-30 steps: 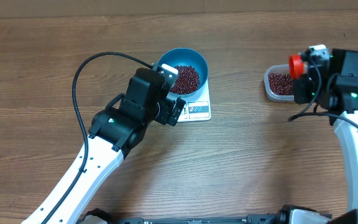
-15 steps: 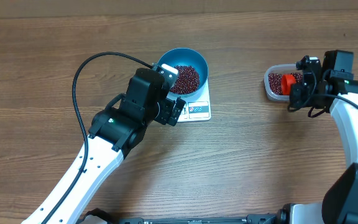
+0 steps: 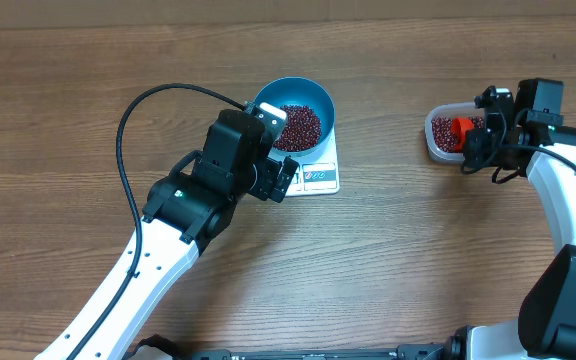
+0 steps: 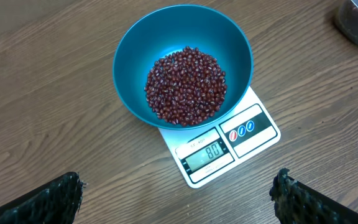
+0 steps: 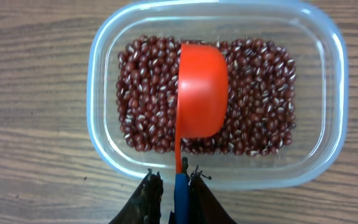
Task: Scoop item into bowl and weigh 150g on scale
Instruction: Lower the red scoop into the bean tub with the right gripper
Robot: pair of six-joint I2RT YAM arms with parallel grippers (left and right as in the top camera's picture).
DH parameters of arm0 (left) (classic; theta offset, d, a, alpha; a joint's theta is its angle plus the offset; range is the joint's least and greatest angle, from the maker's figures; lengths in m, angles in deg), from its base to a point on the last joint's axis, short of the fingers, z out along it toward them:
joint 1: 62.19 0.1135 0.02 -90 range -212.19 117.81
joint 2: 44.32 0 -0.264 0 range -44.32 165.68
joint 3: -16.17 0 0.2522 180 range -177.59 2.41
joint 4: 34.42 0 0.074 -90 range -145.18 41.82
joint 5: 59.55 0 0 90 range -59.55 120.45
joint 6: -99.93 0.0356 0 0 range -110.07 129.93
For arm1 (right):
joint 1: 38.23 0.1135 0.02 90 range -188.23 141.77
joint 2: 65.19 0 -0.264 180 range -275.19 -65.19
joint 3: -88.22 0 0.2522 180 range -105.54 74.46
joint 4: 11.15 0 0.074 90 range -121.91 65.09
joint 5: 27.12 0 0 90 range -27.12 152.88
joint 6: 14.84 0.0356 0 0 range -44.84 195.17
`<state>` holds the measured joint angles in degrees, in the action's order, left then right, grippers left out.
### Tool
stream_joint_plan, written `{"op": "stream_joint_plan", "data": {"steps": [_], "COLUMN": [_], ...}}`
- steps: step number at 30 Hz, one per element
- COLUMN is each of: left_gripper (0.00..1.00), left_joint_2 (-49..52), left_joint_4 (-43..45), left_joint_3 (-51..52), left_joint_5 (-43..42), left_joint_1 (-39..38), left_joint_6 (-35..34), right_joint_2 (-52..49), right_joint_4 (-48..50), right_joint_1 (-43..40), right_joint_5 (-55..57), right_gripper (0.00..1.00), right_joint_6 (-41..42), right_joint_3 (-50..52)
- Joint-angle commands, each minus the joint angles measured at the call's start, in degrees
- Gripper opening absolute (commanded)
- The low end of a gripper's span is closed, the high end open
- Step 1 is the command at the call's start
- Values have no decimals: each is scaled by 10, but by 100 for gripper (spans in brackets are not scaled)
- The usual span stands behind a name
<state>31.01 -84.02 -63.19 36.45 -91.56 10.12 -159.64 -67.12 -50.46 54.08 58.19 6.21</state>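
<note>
The blue bowl point(image 4: 129, 68) stands on the white scale point(image 4: 229, 146), whose display reads 80. A heap of dark red beans point(image 4: 185, 84) fills the bowl's bottom. My left gripper point(image 4: 179, 186) hovers open just in front of the scale, with nothing between its fingers. Over at the right, a red scoop point(image 5: 201, 87) lies bowl-down on more beans point(image 5: 260, 99) inside a clear plastic tub point(image 5: 98, 74). Its blue handle point(image 5: 180, 199) sits between the fingers of my right gripper point(image 5: 174, 180). Those jaws are slightly parted, with a gap on the left side.
In the overhead view the bowl point(image 3: 268, 97) and scale point(image 3: 318, 177) sit at centre back and the tub point(image 3: 433, 140) at the far right. The left arm's black cable point(image 3: 138, 110) loops over the table. Bare wood lies between the two stations.
The right arm lowered the red scoop from above the tub's edge into the tub, where it now rests on the beans, and its jaws have begun to part. The left arm stayed still.
</note>
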Motion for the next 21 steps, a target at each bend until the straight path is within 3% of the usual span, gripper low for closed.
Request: {"op": "stream_joint_plan", "data": {"steps": [1, 6, 21], "left_gripper": [99, 100, 100], "left_joint_2": [-11, -11, -11], "left_joint_4": [0, 0, 0], "left_joint_3": [-1, -1, -1], "left_joint_5": [-5, -5, -5], "left_joint_1": [1, 1, 1], "left_joint_6": [5, 5, 5], "right_joint_2": [-2, -2, -2], "right_joint_4": [12, 19, 51], "right_joint_1": [-1, -1, -1], "right_joint_5": [-5, -5, -5], "right_gripper": [19, 29, 25], "right_joint_6": [21, 22, 52], "right_joint_3": [-3, -3, -3]}}
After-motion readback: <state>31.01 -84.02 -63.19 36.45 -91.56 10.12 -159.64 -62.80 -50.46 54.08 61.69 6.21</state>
